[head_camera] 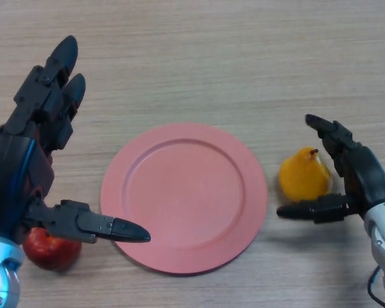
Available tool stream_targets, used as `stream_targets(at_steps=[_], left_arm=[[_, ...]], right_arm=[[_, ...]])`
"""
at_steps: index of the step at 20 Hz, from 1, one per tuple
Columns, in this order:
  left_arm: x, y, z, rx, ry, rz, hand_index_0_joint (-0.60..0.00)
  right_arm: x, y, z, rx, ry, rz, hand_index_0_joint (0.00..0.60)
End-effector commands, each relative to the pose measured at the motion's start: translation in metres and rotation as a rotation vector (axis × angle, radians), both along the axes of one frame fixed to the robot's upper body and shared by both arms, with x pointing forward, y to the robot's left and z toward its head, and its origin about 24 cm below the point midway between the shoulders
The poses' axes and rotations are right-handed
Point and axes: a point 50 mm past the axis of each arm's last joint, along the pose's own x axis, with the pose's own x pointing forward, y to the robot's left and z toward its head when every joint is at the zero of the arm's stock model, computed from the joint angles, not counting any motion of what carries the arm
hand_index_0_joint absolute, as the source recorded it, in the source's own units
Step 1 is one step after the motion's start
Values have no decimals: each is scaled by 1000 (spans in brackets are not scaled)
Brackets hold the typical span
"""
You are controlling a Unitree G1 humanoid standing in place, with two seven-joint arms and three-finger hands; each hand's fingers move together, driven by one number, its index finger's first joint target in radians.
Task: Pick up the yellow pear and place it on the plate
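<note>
A yellow pear (303,174) lies on the wooden tabletop (199,58), just right of a round pink plate (184,196). The right robot hand (356,176) spreads open around it, not gripping. The left robot hand (32,160) is open above a red apple (50,250).

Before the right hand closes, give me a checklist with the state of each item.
1. Pear between the right hand's thumb and fingers: ok, they bracket it.
2. Right hand open: ok, nothing is curled round the pear yet.
3. Plate bare: ok, nothing lies on it.
4. Path from pear to plate: ok, the pear sits just off the plate's right rim.
5. Left hand out of the way: not ok, its thumb reaches over the plate's left rim.
6. Apple apart from the plate: ok, it lies under the left hand.
</note>
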Motion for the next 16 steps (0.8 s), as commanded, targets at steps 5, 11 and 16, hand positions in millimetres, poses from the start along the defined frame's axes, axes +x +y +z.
stream_targets(at_steps=[5,11,16], left_arm=[[-12,9,29,33,-206,55,0],[-10,10,27,41,-204,59,0],[-7,8,28,18,-212,56,0]], right_arm=[[12,-5,39,91,-156,-72,600],[8,3,60,118,-219,-44,600],[-2,34,86,156,-253,28,600]])
